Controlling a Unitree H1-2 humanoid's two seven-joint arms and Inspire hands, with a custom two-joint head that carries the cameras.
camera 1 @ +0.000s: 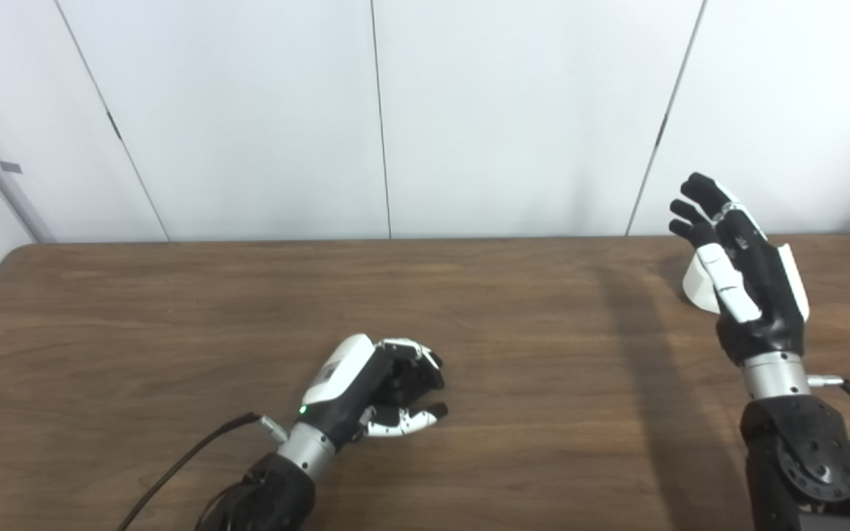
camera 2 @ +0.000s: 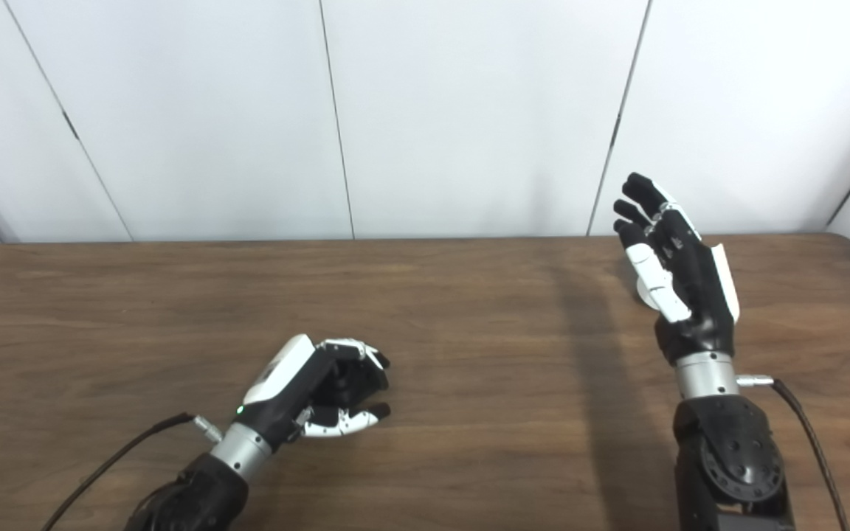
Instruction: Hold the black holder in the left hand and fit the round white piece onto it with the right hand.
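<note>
Round white piece (camera 1: 698, 286) on table just behind raised, spread right hand (camera 1: 746, 284)

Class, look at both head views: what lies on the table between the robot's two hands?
Nothing: only bare table separates the left hand from the right hand. Both eye views show this.

brown wooden table (camera 1: 174, 310), white panelled wall (camera 1: 248, 110) (seams possibly doors)

Head cameras side by side, overlooking table (camera 1: 174, 310)
</note>
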